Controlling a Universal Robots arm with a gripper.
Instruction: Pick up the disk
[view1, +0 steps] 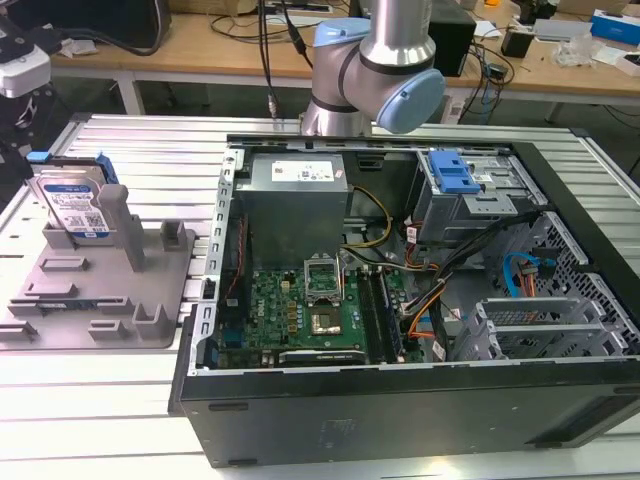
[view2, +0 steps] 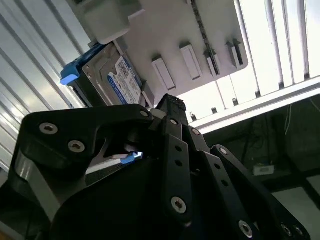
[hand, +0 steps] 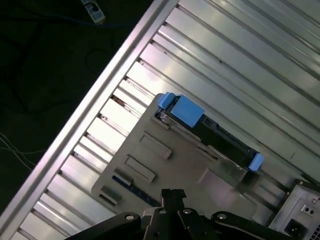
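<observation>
- The disk (view1: 75, 200) is seated upright on its edge in the grey holder tray (view1: 90, 300), at the tray's far corner toward the exterior view's left.
- The white-and-blue label is turned toward the exterior camera. The blue plastic frame is seen along the top and side edges of the disk.
- One upright post (view1: 118, 225) of the tray stands just in front of the disk and partly covers the label.
- The tray is laid flat on the slotted aluminium table (view1: 90, 400), beside an open computer case (view1: 400, 425) at the exterior view's right.
- Inside the case, a power supply (view1: 295, 180), a green motherboard (view1: 300, 310) and a blue drive caddy (view1: 455, 175) are visible.
- The robot arm (view1: 375, 60) is positioned behind the case, at the far edge of the table.
- In the first wrist view, the gripper (hand: 173, 192) is held above the tray (hand: 170, 170), and the disk (hand: 215, 135) is seen edge-on with blue frame parts at both ends.
- In the second wrist view, the black linkage of the gripper (view2: 170, 102) is in the foreground, with the disk (view2: 112, 77) and the tray (view2: 190, 25) beyond it.
- The jaws appear pressed together at a single tip, with nothing pinched between them.
- No contact between the gripper and the disk is shown; the two are well apart.
</observation>
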